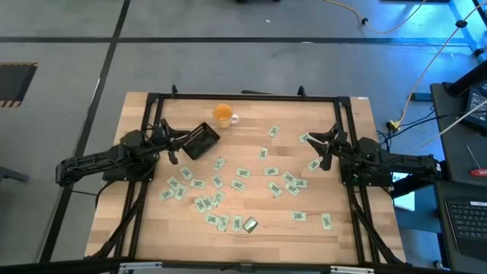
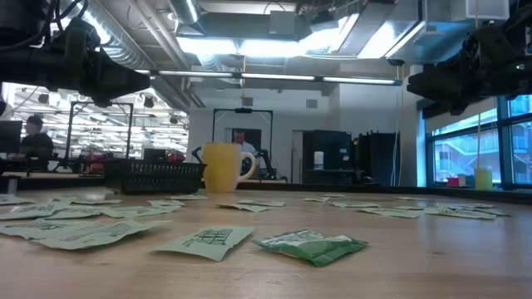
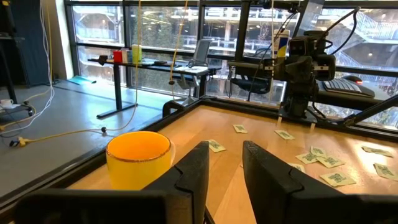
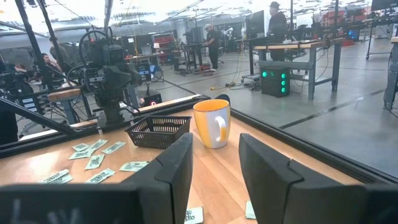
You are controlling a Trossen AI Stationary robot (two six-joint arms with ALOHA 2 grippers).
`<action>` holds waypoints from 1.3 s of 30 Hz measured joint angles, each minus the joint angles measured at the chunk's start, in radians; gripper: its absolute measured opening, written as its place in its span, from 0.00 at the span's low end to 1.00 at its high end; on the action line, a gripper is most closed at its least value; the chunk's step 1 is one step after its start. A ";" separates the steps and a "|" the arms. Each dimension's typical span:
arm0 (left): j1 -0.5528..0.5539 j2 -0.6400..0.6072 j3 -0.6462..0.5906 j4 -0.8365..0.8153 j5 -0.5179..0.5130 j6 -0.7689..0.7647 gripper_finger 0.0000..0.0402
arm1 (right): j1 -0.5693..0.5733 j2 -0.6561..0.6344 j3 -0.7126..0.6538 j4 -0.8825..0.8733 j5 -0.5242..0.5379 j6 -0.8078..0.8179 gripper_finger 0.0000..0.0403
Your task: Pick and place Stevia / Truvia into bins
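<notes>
Above the tabletop (image 1: 251, 236), left claw (image 1: 172, 142) at nine o'clock and right claw (image 1: 326, 147) at three o'clock hover, fingers apart, empty; sachets (image 1: 242, 172) lie scattered beside the black tray (image 1: 201, 141).

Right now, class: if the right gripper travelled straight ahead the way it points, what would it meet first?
Probably the orange cup, which sits almost in line between the right gripper's open fingers; the black tray lies just beside that line. Depth is uncertain.

orange cup (image 1: 222, 114) on wooden table (image 1: 358, 228)
</notes>
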 joint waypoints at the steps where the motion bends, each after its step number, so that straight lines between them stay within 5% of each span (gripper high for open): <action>1: 0.000 0.000 0.000 0.000 0.000 0.000 0.23 | 0.000 0.000 0.000 0.000 0.000 0.000 0.33; 28: 0.000 0.000 0.000 0.000 -0.004 0.018 0.23 | 0.000 0.000 0.000 0.007 0.000 -0.005 0.33; 39: 0.000 0.000 0.000 0.008 -0.052 0.183 0.31 | 0.000 0.000 0.000 0.018 0.000 -0.031 0.33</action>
